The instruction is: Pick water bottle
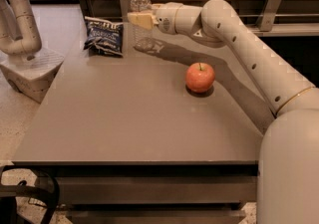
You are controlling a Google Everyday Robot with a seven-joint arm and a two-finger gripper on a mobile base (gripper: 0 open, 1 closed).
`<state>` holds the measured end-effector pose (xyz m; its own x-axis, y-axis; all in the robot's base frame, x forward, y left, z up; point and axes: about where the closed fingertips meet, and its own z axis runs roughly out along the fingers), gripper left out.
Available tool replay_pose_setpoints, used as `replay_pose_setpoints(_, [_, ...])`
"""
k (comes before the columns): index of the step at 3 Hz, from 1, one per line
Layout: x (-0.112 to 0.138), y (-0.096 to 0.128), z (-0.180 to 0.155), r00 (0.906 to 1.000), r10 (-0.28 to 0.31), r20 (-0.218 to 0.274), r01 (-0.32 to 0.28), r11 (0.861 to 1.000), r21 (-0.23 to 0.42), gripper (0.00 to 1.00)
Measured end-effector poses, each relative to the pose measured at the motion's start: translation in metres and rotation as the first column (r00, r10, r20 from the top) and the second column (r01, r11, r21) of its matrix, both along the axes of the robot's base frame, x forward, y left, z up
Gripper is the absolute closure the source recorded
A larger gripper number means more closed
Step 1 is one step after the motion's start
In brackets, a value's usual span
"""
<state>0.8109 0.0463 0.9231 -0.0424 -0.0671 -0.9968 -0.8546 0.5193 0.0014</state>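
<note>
The water bottle is small, clear and ribbed, with a white cap. It stands upright at the table's far edge, left of centre. My gripper reaches in from the right on the cream arm and sits at the bottle's middle, covering its label band. The bottle's base rests on the grey table. The red apple lies well to the right of the bottle and nearer to me.
A dark blue chip bag leans just left of the bottle. Another robot's arm on a white base stands off the table's left side. A wooden wall with metal brackets runs behind the table.
</note>
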Motion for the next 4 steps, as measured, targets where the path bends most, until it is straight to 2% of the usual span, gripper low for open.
replay_pose_setpoints(1, [-0.001,0.006,-0.001,1.0000,0.008,-0.002,-0.008,1.000,0.001,1.00])
replay_pose_setpoints(2, [-0.001,0.006,-0.001,1.0000,0.008,-0.002,-0.008,1.000,0.001,1.00])
replay_pose_setpoints(4, [-0.014,0.003,0.043,0.9972,0.018,0.072,-0.018,1.000,-0.001,1.00])
